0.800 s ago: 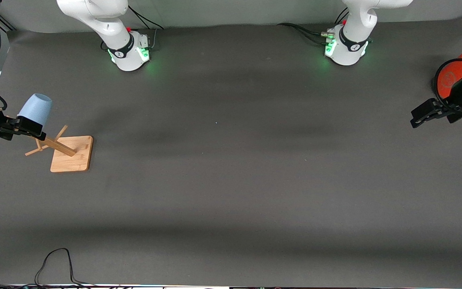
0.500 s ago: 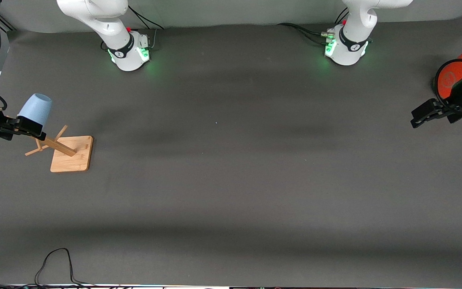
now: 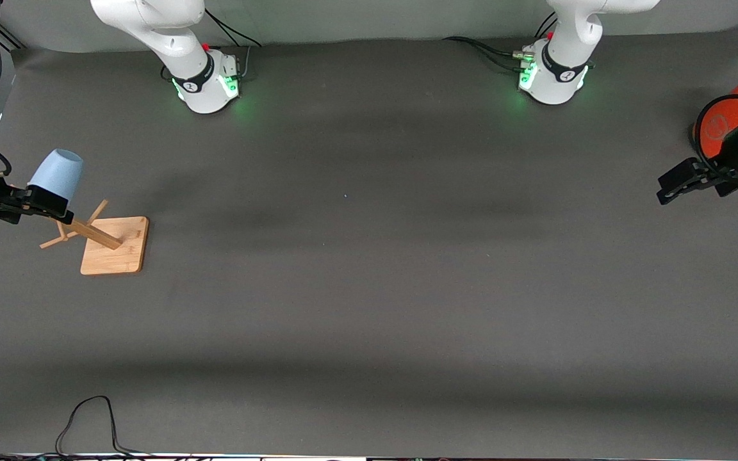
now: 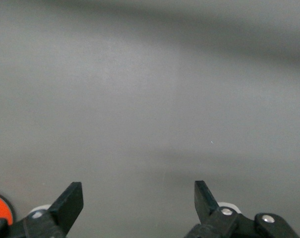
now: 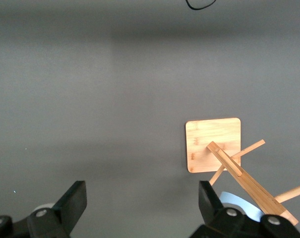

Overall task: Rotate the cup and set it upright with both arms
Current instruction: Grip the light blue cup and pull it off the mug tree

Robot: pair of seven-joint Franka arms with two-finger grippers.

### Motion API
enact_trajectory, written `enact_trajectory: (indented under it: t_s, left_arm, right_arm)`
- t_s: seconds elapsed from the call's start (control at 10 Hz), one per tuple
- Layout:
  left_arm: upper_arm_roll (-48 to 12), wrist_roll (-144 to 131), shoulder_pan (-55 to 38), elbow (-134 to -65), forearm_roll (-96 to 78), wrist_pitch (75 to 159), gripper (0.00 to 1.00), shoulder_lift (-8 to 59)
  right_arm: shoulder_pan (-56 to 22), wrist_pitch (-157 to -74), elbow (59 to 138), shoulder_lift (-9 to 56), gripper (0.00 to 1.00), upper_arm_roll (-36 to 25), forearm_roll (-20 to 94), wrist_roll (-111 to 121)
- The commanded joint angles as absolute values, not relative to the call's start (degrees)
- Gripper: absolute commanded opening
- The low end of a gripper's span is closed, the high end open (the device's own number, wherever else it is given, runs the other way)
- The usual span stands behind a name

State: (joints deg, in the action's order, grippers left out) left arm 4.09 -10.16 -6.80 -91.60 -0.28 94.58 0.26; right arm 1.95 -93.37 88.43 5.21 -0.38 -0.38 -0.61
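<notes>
The cup [image 3: 56, 171] sits mouth-down and tilted on a peg of the wooden rack [image 3: 114, 246], at the right arm's end of the desk [image 3: 369, 288]. The right claw [image 3: 34, 202] is over the rack, just beside the cup, its fingers spread apart and holding nothing. The left claw [image 3: 678, 182] waits over the desk's other end, fingers spread.
</notes>
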Motion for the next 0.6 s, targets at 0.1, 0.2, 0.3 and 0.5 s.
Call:
enact_trajectory:
  t_s: [0.1, 0.2, 0.3, 0.5]
  left_arm:
    - [4.04, -9.67, -6.68, -90.79, -0.70, 93.78, 1.00, 0.35]
    - [4.04, -9.67, -6.68, -90.79, -0.70, 94.30, 1.00, 0.35]
    - [4.04, -9.58, -6.68, -90.79, -0.70, 94.22, 1.00, 0.35]
    - [4.04, -9.67, -6.68, -90.79, -0.70, 94.31, 1.00, 0.44]
  right_arm:
    - [2.29, -93.87, 88.77, 4.57, 1.00, -0.09, -0.35, -1.50]
    - [2.29, -93.87, 88.77, 4.57, 1.00, -0.09, -0.35, -1.49]
    - [2.29, -93.87, 88.77, 4.57, 1.00, -0.09, -0.35, -1.58]
    - [2.29, -93.96, 88.77, 4.57, 1.00, -0.09, -0.35, -1.49]
